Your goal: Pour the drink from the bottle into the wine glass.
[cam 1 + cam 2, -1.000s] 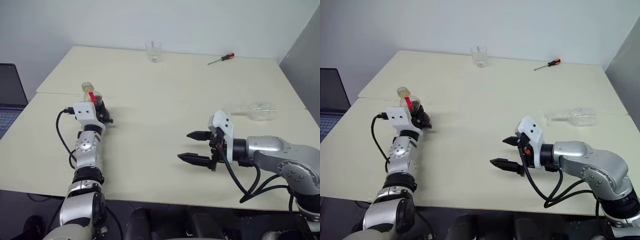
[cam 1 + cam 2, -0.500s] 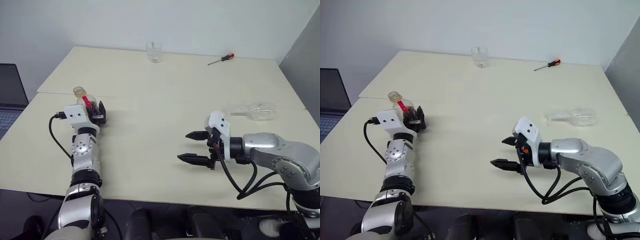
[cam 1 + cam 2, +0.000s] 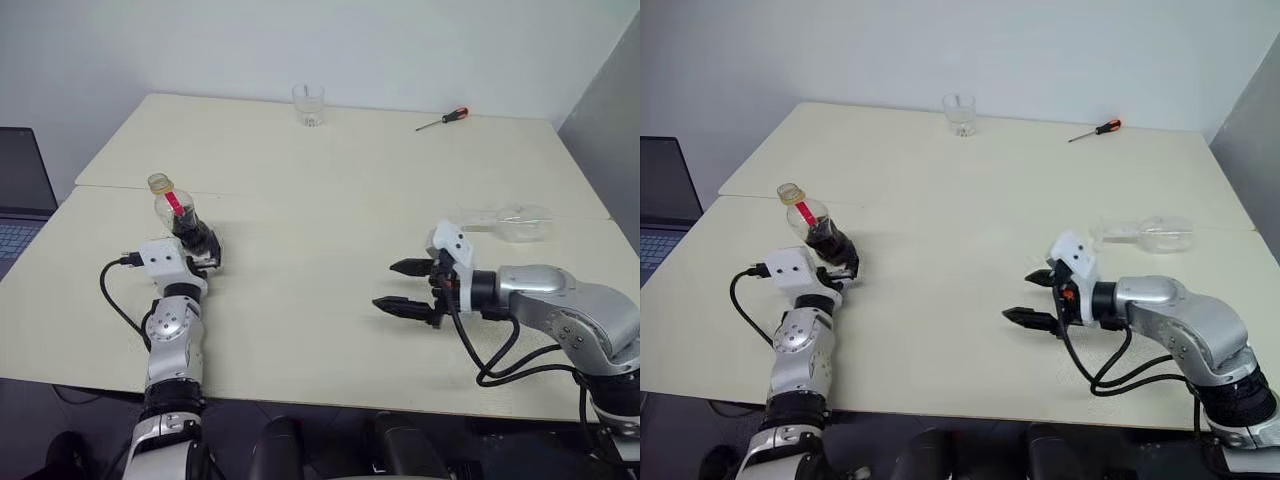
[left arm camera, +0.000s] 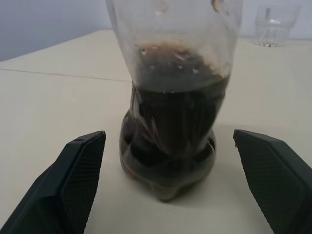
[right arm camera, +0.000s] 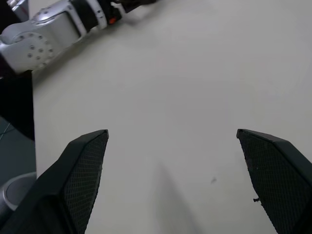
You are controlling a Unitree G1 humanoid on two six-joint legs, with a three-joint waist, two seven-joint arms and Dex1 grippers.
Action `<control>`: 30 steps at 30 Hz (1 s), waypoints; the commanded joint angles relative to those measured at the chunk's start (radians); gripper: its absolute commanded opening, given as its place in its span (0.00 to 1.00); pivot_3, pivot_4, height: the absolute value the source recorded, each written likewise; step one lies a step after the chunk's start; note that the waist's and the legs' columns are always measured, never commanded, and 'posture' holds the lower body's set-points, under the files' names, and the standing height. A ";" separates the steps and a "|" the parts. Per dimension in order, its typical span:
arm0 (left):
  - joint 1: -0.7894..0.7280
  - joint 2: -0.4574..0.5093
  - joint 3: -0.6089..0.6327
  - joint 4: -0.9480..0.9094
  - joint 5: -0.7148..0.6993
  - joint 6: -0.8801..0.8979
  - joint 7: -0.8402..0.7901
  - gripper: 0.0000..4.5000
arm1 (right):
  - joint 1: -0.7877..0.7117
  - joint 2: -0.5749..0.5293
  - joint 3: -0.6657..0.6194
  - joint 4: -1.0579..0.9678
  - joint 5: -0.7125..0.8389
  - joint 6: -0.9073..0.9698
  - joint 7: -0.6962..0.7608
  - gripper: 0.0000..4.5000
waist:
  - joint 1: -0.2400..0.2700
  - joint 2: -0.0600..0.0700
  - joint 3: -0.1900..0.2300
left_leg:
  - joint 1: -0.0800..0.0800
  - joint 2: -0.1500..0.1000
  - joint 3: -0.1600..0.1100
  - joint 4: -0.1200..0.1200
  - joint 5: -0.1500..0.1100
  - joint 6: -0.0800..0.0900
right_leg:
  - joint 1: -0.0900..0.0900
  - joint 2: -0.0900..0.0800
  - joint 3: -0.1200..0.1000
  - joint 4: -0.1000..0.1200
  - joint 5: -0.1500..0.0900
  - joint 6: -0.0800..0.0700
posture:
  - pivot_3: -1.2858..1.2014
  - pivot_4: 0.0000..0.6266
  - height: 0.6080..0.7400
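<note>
Between left pincer point(image 4: 168, 195) fingers point(image 4: 73, 180), bottle point(image 4: 170, 117) stands untouched

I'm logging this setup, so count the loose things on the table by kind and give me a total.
Bottle: 1
Wine glass, lying on its side: 1
Tumbler: 1
Screwdriver: 1
Total: 4
</note>
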State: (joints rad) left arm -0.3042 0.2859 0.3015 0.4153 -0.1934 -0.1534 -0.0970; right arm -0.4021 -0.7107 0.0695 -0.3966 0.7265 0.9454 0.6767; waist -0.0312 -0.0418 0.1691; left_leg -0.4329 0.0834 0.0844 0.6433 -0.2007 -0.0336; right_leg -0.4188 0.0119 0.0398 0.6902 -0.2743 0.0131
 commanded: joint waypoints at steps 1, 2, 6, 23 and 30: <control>0.049 -0.013 0.000 -0.084 -0.005 0.038 0.009 1.00 | 0.003 0.047 -0.128 0.018 0.063 -0.025 -0.005 1.00 | -0.002 0.000 0.000 | 0.000 0.000 0.000 0.000 0.000 0.000 | 0.000 0.000 0.000 0.000 0.000 0.000 | 0.52 0.24 1.00; 0.067 -0.018 -0.002 -0.107 -0.006 0.050 0.009 1.00 | 0.008 0.063 -0.157 0.025 0.079 -0.022 -0.010 1.00 | -0.002 0.000 0.000 | 0.000 0.000 0.000 0.000 0.000 0.000 | 0.000 0.000 0.000 0.000 0.000 0.000 | 0.52 0.24 1.00; 0.202 -0.062 -0.079 -0.274 -0.008 0.137 -0.039 1.00 | 0.041 0.178 -0.312 0.102 0.135 -0.018 -0.138 1.00 | -0.001 0.000 -0.002 | 0.001 0.000 0.000 0.000 0.000 0.000 | 0.002 0.000 0.001 -0.001 0.000 0.000 | 0.52 0.24 1.00; 0.004 0.135 -0.426 -0.467 -0.039 0.370 -0.642 1.00 | 0.118 0.501 -0.633 0.253 0.559 -0.072 -0.704 1.00 | -0.007 0.017 -0.012 | 0.005 0.000 -0.001 -0.002 -0.003 0.004 | 0.011 0.001 0.000 -0.008 -0.002 0.004 | 0.52 0.24 1.00; -0.075 0.189 -0.450 -0.513 -0.039 0.414 -0.728 1.00 | 0.009 0.506 -0.647 0.454 0.489 -0.172 -0.845 1.00 | -0.010 0.018 -0.012 | 0.007 -0.001 -0.001 -0.006 -0.003 0.004 | 0.010 0.002 0.003 -0.010 -0.002 0.003 | 0.52 0.24 1.00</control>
State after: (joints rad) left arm -0.3564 0.4668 -0.1471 -0.0412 -0.2203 0.2550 -0.8051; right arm -0.3544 -0.2041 -0.5521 0.0317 1.2345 0.8281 -0.1371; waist -0.0409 -0.0242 0.1574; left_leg -0.4257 0.0825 0.0840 0.6371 -0.2032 -0.0292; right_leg -0.4092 0.0137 0.0435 0.6805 -0.2767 0.0165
